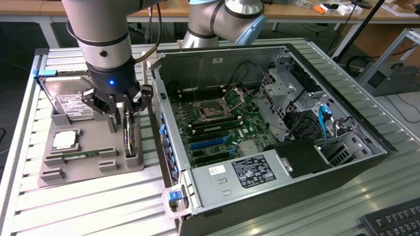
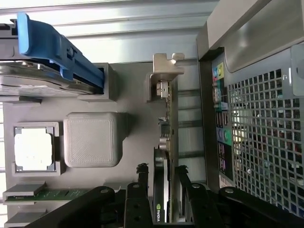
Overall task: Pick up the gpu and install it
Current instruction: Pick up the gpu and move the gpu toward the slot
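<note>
The gpu [image 1: 130,140] stands on edge in a slot along the grey holder tray [image 1: 85,167], on the side nearest the computer case. It is a thin dark card [image 2: 160,202] with a silvery bracket [image 2: 167,76] at its far end. My gripper [image 1: 122,117] hangs over the card's near end and is open. Its black fingers [image 2: 141,183] straddle the card, one on each face, with a narrow gap showing. In the wrist view the gripper [image 2: 161,170] sits low over the tray.
The tray also holds a hard drive [image 1: 71,101] in a blue caddy [image 2: 57,47], a processor [image 1: 66,140] and a green memory stick [image 1: 75,156]. The open computer case [image 1: 276,123] lies just beside it, motherboard [image 1: 217,130] exposed. A keyboard [image 1: 394,221] lies at the exterior view's lower right.
</note>
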Action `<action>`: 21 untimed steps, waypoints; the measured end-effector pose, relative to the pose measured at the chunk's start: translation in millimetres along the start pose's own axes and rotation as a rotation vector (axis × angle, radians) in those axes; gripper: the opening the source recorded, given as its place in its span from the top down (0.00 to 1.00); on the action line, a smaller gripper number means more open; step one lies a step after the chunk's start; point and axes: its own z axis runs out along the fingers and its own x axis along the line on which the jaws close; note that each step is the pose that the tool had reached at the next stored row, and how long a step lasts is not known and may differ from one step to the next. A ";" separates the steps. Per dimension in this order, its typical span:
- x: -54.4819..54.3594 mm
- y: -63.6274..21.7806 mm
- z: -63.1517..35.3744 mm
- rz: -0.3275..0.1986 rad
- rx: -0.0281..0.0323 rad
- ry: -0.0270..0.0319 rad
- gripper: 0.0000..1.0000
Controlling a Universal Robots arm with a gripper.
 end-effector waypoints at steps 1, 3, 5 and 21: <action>0.1 0.4 1.9 0.000 0.0002 -0.0001 0.64; 0.3 1.4 5.8 0.000 0.0008 -0.0001 0.64; 0.4 2.4 10.8 0.000 0.0011 -0.0001 0.64; 0.6 2.9 14.3 0.000 0.0011 -0.0001 0.73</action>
